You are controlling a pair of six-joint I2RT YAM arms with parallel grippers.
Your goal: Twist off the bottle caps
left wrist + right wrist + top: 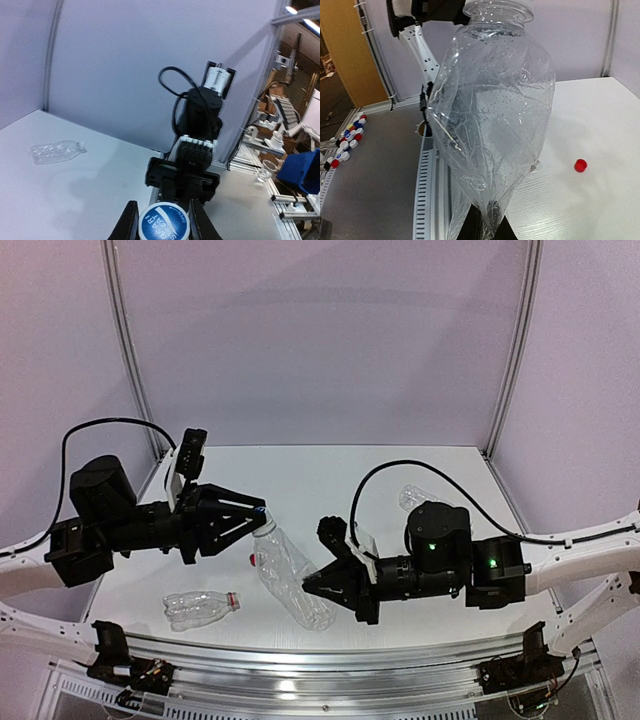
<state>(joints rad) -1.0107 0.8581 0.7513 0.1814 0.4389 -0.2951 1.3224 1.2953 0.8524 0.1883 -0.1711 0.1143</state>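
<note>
Lilac walls [320,340] back a white table [300,475]. Over its front edge two black arms share the big bottle [290,575], which is clear, crumpled and speckled with droplets inside, its neck tilted up to the left. The right claw [312,588] is pressed together on the bottle's squashed base. The left claw [256,512] pinches the blue cap [164,223] on the neck, one finger [129,222] on each side.

There are three bottles. The ringed bottle [200,606] lies near the front-left corner and has a red neck ring; whether it is capped I cannot tell. The far bottle [415,496] lies toward the back-right corner.

The blue cap is round, with a blue top and a white rim. It is printed in white with "SARI", the rest cut off, and a small "OPEN" by a curved arrow. One red cap [251,560] lies loose on the table just beside the big bottle, toward the front middle; it is plain and bright.

Past the railed edge, a cap heap [345,145] of red, white, blue and yellow lies on a grey surface, too small to count.
</note>
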